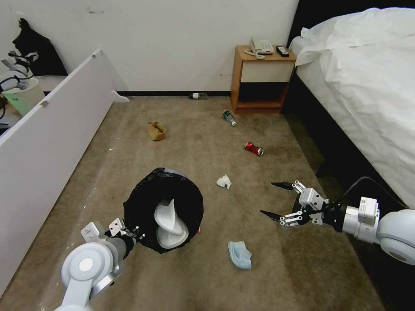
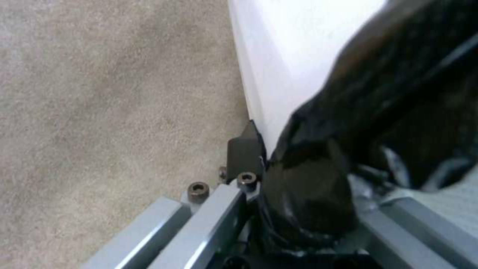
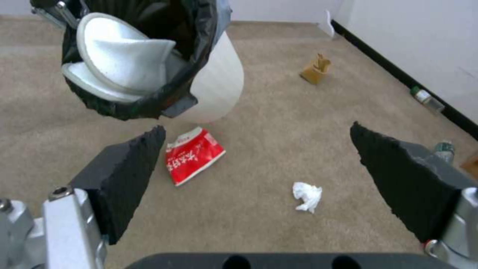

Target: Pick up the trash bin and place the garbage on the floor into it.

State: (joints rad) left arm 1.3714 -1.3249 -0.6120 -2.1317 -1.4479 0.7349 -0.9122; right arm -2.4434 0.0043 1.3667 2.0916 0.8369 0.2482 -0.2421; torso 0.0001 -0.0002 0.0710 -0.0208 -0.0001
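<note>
Left gripper (image 1: 134, 231), lower left of the head view, is clamped on the black-bagged rim of the trash bin (image 1: 149, 203), holding it tilted above the carpet (image 1: 194, 276) with two white slippers (image 1: 169, 222) inside. Right gripper (image 1: 276, 199), at right centre, hangs with fingers spread wide and empty. On the carpet lie a blue face mask (image 1: 240, 254) at lower centre, a white tissue (image 1: 224, 182), a red can (image 1: 253, 148), a green-labelled bottle (image 1: 229, 117) and a brown paper bag (image 1: 156, 131) higher up. A red packet (image 3: 193, 155) lies beneath the bin in the right wrist view.
</note>
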